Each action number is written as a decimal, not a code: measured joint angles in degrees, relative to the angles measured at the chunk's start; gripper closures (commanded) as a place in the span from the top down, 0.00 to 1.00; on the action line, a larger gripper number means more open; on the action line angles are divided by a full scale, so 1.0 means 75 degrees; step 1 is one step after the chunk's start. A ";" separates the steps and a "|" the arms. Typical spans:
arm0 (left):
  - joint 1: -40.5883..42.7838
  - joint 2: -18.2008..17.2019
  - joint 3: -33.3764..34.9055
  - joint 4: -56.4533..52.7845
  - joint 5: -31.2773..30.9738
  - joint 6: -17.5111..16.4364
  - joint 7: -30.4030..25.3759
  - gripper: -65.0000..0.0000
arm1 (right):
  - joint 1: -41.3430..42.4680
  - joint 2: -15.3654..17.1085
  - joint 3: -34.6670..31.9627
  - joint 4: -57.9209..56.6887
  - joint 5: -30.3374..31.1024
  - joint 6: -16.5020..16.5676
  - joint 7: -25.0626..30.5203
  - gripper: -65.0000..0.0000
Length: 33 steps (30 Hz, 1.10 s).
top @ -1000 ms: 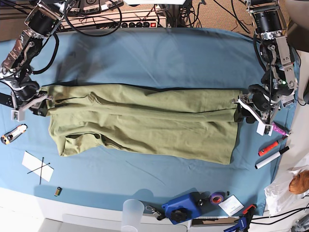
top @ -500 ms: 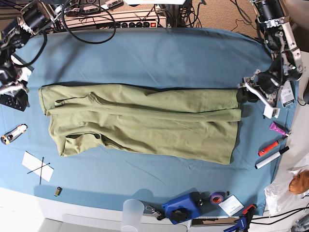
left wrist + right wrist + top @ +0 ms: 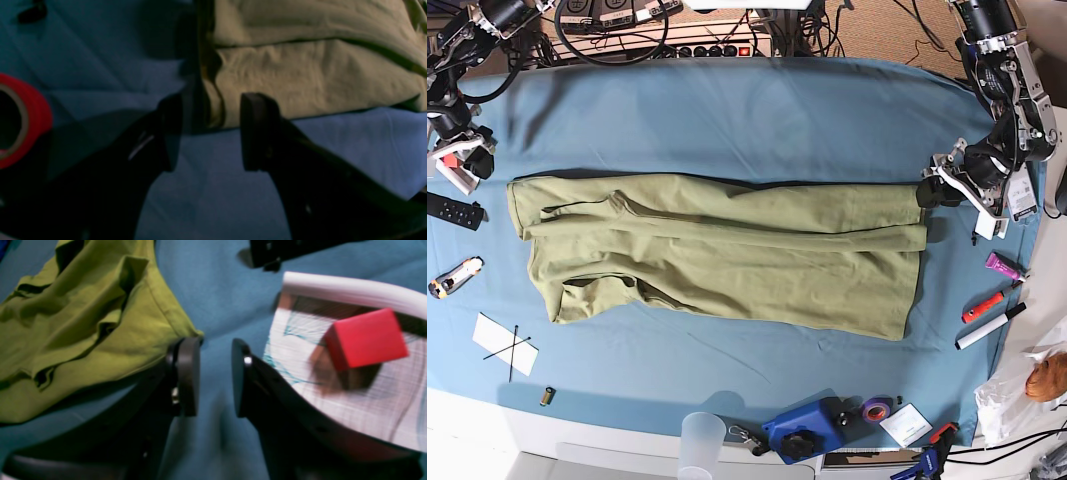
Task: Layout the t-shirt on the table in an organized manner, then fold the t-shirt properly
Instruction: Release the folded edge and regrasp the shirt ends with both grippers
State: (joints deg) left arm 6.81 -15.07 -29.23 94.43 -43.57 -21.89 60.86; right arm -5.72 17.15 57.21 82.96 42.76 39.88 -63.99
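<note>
**A:** Where does the t-shirt [image 3: 727, 255] lie, and in what form?

**B:** Across the middle of the table [image 3: 757, 110], as a long band with one lengthwise fold already turned over. Taking the shirt as landmark: its short ends point toward the two arms, and the loose clutter sits past its near long edge and beyond both ends.

**A:** Left gripper [image 3: 949, 184]?

**B:** Just off the shirt's end nearest that arm, raised well above the cloth. Its jaws stand apart with nothing between them; in the wrist view [image 3: 209, 131] the shirt's corner [image 3: 300, 66] lies just beyond the fingertips. A red tape roll [image 3: 23, 116] lies to one side of them.

**A:** Right gripper [image 3: 462, 160]?

**B:** Beyond the opposite end, raised and well clear. Its wrist view [image 3: 215, 375] shows parted jaws, empty, with the garment's bunched edge [image 3: 83, 326] beside one pad.

**A:** Why this arrangement?

**B:** Probably a release: both ends laid flat, hands withdrawn so the band rests undisturbed before a crosswise fold.
</note>
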 measured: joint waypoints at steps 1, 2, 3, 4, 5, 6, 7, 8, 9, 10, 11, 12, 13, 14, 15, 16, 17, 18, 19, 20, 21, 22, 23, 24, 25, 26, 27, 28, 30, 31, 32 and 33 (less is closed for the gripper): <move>0.0006 0.0000 0.0000 0.0000 0.0000 0.0000 0.0000 0.44 | -0.0003 -0.0047 -0.0050 0.0000 -0.0003 0.0000 0.0122 0.26; 0.0003 0.0000 0.0000 0.0000 0.0000 0.0000 0.0000 0.44 | -0.0006 -0.0105 -0.0090 0.0000 -0.0006 0.0000 0.0219 0.26; 0.0003 0.0000 0.0000 0.0000 0.0000 0.0000 0.0000 0.44 | -0.0009 -0.0149 -0.0166 0.0000 -0.0026 0.0000 0.0341 0.26; 0.0000 0.0000 0.0000 0.0000 0.0000 0.0000 -0.0003 0.44 | -0.0006 -0.0160 -0.0294 0.0000 -0.0096 -0.0020 0.0402 0.26; 0.0003 0.0000 0.0000 0.0000 -0.0003 -0.0041 0.0000 0.44 | -0.0003 -0.0152 -0.0458 0.0000 -0.0119 -0.0020 0.0405 0.26; 0.0003 0.0000 0.0000 0.0000 0.0000 -0.0041 0.0000 0.44 | 0.0000 -0.0152 -0.0647 -0.0038 -0.0213 -0.0017 0.0600 0.26; 0.0003 0.0000 0.0000 0.0000 -0.0003 -0.0038 0.0000 0.44 | 0.0038 -0.0149 -0.0845 -0.0143 -0.0268 -0.0085 0.0766 0.26; 0.0000 0.0000 0.0000 0.0000 -0.0003 -0.0041 -0.0003 0.44 | 0.0093 -0.0146 -0.1029 -0.0321 -0.0306 -0.0166 0.0921 0.26; 0.0000 0.0000 0.0000 0.0000 -0.0003 -0.0041 0.0000 0.44 | 0.0172 -0.0149 -0.1186 -0.0557 -0.0303 -0.0332 0.0994 0.26; 0.0003 0.0000 0.0000 0.0000 -0.0003 -0.0041 0.0000 0.44 | 0.0256 -0.0152 -0.1306 -0.0801 -0.0385 -0.0431 0.1014 0.26; 0.0003 0.0000 0.0000 0.0000 -0.0003 -0.0038 0.0000 0.44 | 0.0341 -0.0160 -0.1361 -0.1078 -0.0358 -0.0504 0.1139 0.26; 0.0003 0.0000 0.0000 0.0000 -0.0003 -0.0038 0.0000 0.44 | 0.0393 -0.0154 -0.1355 -0.1291 -0.0277 -0.0504 0.1346 0.26; 0.0000 0.0000 0.0000 0.0000 -0.0003 -0.0055 -0.0003 0.44 | 0.0449 -0.0154 -0.1300 -0.1472 -0.0239 -0.0414 0.1443 0.26; 0.0003 0.0000 0.0000 0.0000 0.0000 -0.0055 0.0000 0.44 | 0.0475 -0.0172 -0.1218 -0.1580 -0.0093 -0.0370 0.1460 0.26; 0.0003 0.0000 0.0000 0.0000 0.0003 -0.0055 0.0003 0.44 | 0.0469 -0.0216 -0.1131 -0.1606 0.0000 -0.0248 0.1457 0.26; 0.0003 0.0000 0.0000 0.0000 -0.0003 -0.0055 0.0000 0.44 | 0.0472 -0.0271 -0.0991 -0.1609 0.0149 -0.0131 0.1326 0.26; 0.0003 0.0000 0.0000 0.0000 -0.0003 -0.0055 0.0000 0.44 | 0.0466 -0.0329 -0.0848 -0.1612 0.0373 -0.0020 0.1154 0.26; 0.0000 0.0000 0.0000 0.0000 -0.0003 -0.0055 0.0000 0.44 | 0.0449 -0.0367 -0.0711 -0.1614 0.0595 -0.0020 0.1017 0.26; 0.0003 0.0000 0.0000 0.0000 -0.0003 -0.0055 0.0000 0.44 | 0.0443 -0.0382 -0.0589 -0.1617 0.0720 -0.0023 0.0886 0.26; 0.0003 0.0000 0.0000 0.0000 0.0000 -0.0055 0.0000 0.44 | 0.0443 -0.0379 -0.0469 -0.1620 0.0825 -0.0020 0.0717 0.26; 0.0003 0.0000 0.0000 0.0000 -0.0003 -0.0055 0.0000 0.44 | 0.0446 -0.0376 -0.0344 -0.1620 0.0912 -0.0035 0.0551 0.26; 0.0003 0.0000 0.0000 0.0000 -0.0003 -0.0055 0.0000 0.44 | 0.0446 -0.0373 -0.0233 -0.1620 0.0915 -0.0035 0.0449 0.26; 0.0000 0.0000 0.0000 0.0000 -0.0006 -0.0055 -0.0003 0.44 | 0.0449 -0.0364 -0.0122 -0.1620 0.0921 -0.0047 0.0297 0.26; 0.0000 0.0000 0.0000 0.0000 -0.0003 -0.0055 0.0000 0.44 | 0.0446 -0.0364 0.0003 -0.1620 0.0918 -0.0044 0.0245 0.27; 0.0003 0.0000 0.0000 0.0000 0.0000 -0.0055 0.0000 0.44 | 0.0446 -0.0367 0.0119 -0.1620 0.0938 -0.0050 0.0236 0.27; 0.0003 0.0000 0.0000 0.0000 0.0000 -0.0055 0.0000 0.44 | 0.0443 -0.0367 0.0213 -0.1620 0.1008 -0.0052 0.0216 0.29; 0.0003 0.0000 0.0000 0.0000 -0.0003 -0.0055 0.0000 0.44 | 0.0440 -0.0361 0.0259 -0.1620 0.1198 -0.0052 0.0219 0.33; 0.0003 0.0000 0.0000 0.0000 -0.0003 -0.0055 0.0003 0.44 | 0.0437 -0.0338 0.0265 -0.1620 0.1335 -0.0052 0.0221 0.36; 0.0003 0.0000 0.0000 0.0000 -0.0003 -0.0055 0.0035 0.44 | 0.0449 -0.0254 0.0242 -0.1620 0.1323 -0.0050 0.0216 0.41; 0.0003 -0.0003 0.0000 0.0000 0.0000 -0.0055 0.0061 0.44 | 0.0452 -0.0207 0.0242 -0.1620 0.1338 -0.0050 0.0154 0.41; 0.0003 0.0000 0.0000 0.0000 -0.0003 -0.0055 0.0061 0.44 | 0.0446 -0.0166 0.0242 -0.1620 0.1335 -0.0047 0.0152 0.41; 0.0003 0.0000 0.0000 0.0000 0.0000 -0.0055 0.0061 0.44 | 0.0443 -0.0128 0.0242 -0.1620 0.1326 -0.0052 0.0157 0.41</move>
State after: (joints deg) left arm 6.83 -15.07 -29.23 94.43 -43.57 -22.31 61.32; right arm -2.39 16.19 59.02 70.81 52.71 39.48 -62.81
